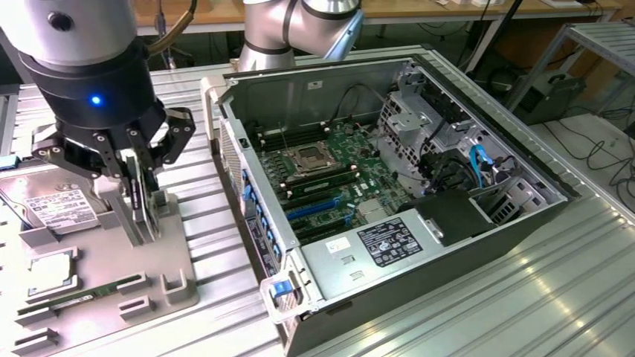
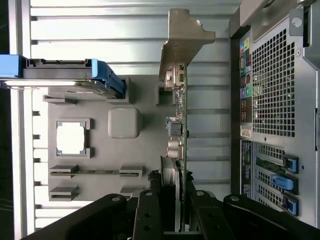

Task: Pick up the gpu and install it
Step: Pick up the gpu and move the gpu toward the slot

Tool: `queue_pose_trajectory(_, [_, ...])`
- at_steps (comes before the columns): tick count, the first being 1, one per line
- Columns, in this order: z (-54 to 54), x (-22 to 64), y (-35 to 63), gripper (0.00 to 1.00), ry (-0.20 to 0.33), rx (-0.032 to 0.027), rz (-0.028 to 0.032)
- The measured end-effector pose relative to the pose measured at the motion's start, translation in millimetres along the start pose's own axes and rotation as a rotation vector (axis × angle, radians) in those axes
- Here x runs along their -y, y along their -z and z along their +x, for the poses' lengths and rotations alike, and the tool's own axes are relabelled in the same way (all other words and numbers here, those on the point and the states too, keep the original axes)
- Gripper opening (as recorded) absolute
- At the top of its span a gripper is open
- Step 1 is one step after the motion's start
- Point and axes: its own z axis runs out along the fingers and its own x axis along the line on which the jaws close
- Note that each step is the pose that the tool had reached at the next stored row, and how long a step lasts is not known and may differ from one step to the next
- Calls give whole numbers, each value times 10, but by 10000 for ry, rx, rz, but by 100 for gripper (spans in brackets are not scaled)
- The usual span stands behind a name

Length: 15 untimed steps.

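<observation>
Gripper (image 2: 172,192) clamps gpu (image 2: 178,112) standing on edge.

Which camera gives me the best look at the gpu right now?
The wrist view: the gpu runs edge-on from its metal bracket to the gripper. In the exterior view the gripper hides most of it.

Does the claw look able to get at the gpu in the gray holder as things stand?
Likely yes: the claw sits over the upright gpu, jaws against both its faces, nothing in the way.
</observation>
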Motion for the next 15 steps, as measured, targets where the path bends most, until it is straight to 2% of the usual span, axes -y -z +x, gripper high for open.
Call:
queue_pose_trajectory(11, [-2,-16,280,27,-4,-73,-2])
queue_pose_trajectory(15, [-3,-24,419,27,-5,-98,-2])
